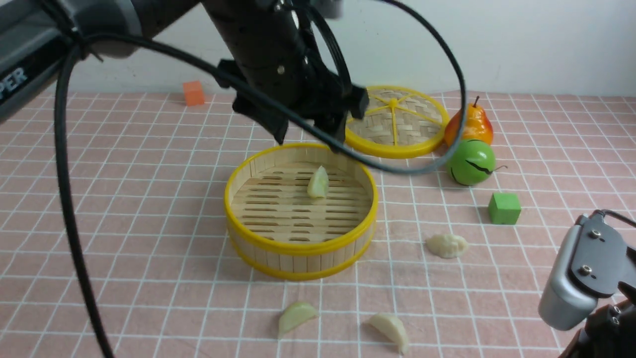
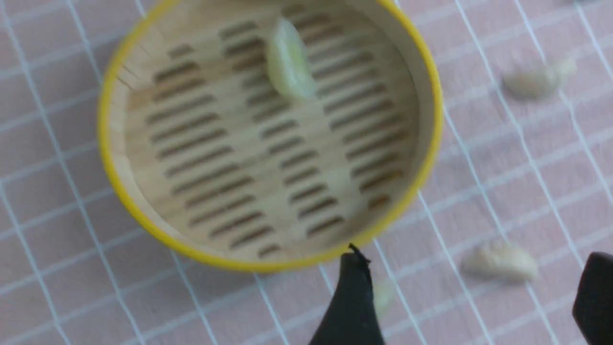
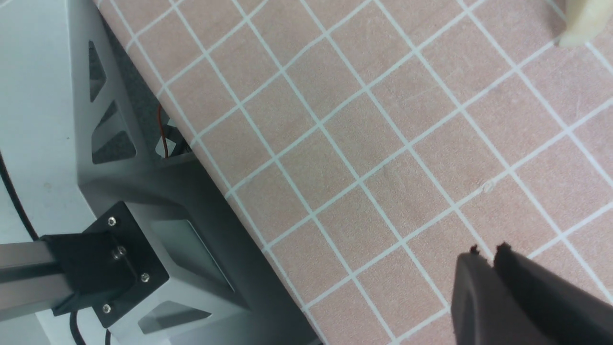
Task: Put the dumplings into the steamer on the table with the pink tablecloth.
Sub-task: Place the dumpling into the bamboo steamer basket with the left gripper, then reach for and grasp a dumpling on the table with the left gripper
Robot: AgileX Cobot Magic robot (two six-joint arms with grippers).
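Observation:
The steamer (image 1: 298,248) stands mid-table on the pink tablecloth (image 1: 149,199). One greenish dumpling (image 1: 318,182) lies inside it near the back. Three more dumplings lie on the cloth: one to the right (image 1: 446,245) and two in front (image 1: 296,316) (image 1: 392,329). My left gripper (image 1: 310,136) hangs open and empty over the steamer's back rim. In the left wrist view its jaws (image 2: 476,256) stand wide apart above the cloth, with the steamer (image 2: 107,158), its dumpling (image 2: 289,64) and a loose dumpling (image 2: 500,261) below. My right gripper (image 3: 488,250) is shut and empty near the table's front right edge.
The woven lid (image 1: 395,122) lies behind the steamer. An orange pear (image 1: 469,124), a green round fruit (image 1: 472,161) and a green cube (image 1: 504,208) sit at the right. An orange cube (image 1: 193,93) is at the back left. The robot frame (image 3: 119,191) borders the table edge.

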